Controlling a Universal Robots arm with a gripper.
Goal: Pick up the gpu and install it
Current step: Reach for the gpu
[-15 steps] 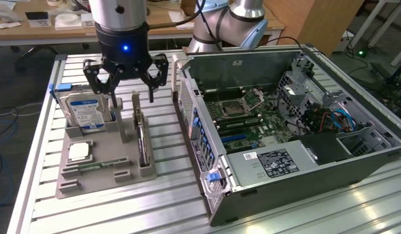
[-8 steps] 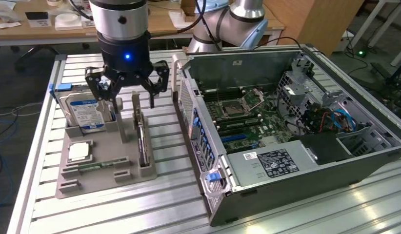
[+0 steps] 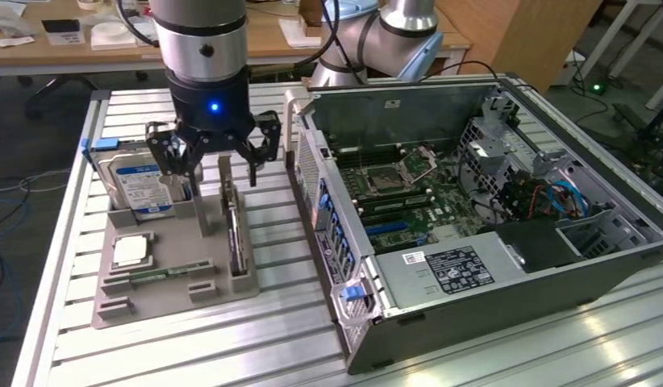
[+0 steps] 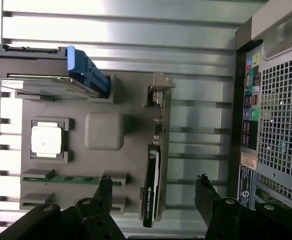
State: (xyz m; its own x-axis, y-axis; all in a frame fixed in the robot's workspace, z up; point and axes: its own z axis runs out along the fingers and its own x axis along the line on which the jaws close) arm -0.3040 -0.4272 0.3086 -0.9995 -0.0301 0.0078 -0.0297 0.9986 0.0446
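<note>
Wrist view: gpu (image 4: 151,192) stands on edge below the wide-open gripper (image 4: 154,181); exterior view adds the opened computer case (image 3: 418,105) beside it.

Black gpu (image 4: 151,192), seemingly grey tray (image 4: 131,150)

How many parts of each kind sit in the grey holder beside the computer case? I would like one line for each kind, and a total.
gpu: 1
hard drive: 1
processor chip: 1
memory stick: 1
Total: 4 parts in the grey holder
</note>
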